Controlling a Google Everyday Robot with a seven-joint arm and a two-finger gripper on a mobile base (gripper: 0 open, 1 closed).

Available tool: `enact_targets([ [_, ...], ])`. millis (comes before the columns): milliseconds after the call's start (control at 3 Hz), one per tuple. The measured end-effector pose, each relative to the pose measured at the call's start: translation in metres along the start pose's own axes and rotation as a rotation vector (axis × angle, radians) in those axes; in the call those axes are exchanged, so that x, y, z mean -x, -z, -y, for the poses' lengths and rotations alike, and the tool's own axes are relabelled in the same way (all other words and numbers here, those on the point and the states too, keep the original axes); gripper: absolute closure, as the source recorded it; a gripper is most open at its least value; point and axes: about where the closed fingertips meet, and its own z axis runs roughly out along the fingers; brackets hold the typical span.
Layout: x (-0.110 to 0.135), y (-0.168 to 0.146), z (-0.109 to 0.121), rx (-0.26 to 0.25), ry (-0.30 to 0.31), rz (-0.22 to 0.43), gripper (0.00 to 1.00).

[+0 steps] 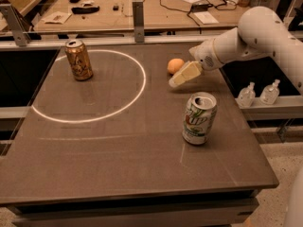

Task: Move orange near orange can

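The orange lies on the dark table at the back right, just outside a white circle. The orange can, coppery with a silver top, stands upright at the back left, inside the circle. My gripper, pale cream on a white arm, reaches in from the right and hovers just in front of and right of the orange, very close to it. It holds nothing that I can see.
A white-and-green 7UP can stands upright at the right, in front of the gripper. A white circle is marked on the table. Two small bottles stand on a ledge off the right edge. A cluttered bench runs behind.
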Motion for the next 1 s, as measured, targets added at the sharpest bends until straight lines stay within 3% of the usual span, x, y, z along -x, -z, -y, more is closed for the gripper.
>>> enact_targets([
  [333,0.0034,-0.0049,-0.0016,0.0,-0.01,0.003,0.17],
  [1000,0.0063,-0.0068,-0.0035,0.005,0.0,0.005,0.65],
])
